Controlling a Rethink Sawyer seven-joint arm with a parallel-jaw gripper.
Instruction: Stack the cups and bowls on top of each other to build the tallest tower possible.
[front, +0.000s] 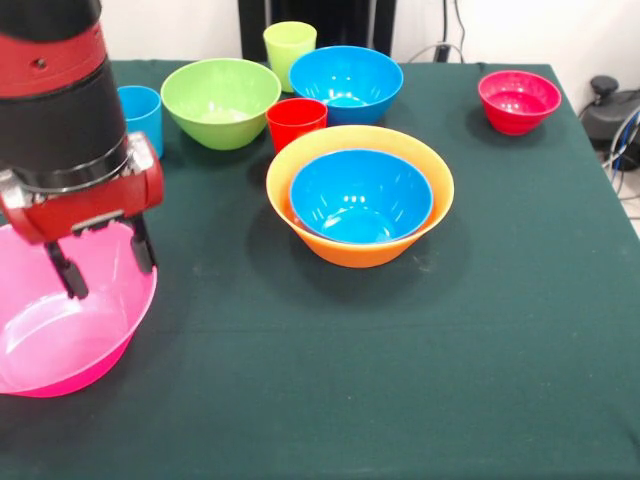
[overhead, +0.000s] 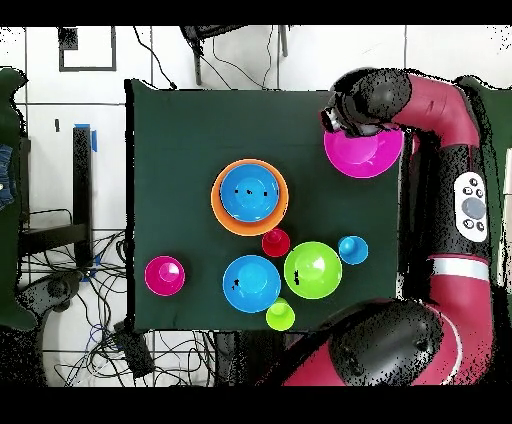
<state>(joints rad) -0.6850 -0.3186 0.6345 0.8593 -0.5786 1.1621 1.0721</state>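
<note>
The orange bowl (front: 360, 205) sat upright mid-table, mouth up, cradling a blue bowl (front: 361, 196), while at the table's edge the gripper (front: 100, 262) hung with fingers apart, empty, over the upright pink bowl (front: 60, 335).

The table (front: 480, 330) wears a dark green cloth, matt and slightly napped, with faint creases. Every bowl is glossy plastic: the orange one (front: 420, 225) and the blue one (front: 360, 195) inside it throw bright highlights, as do the green bowl (front: 220, 102) and the small red bowl (front: 519, 101). The pink bowl (front: 60, 345) looks thin and translucent. The red cup (front: 296, 123) is smooth plastic, duller. The gripper (front: 100, 260) has a shiny red shell and matt black fingers (front: 66, 272).
</note>
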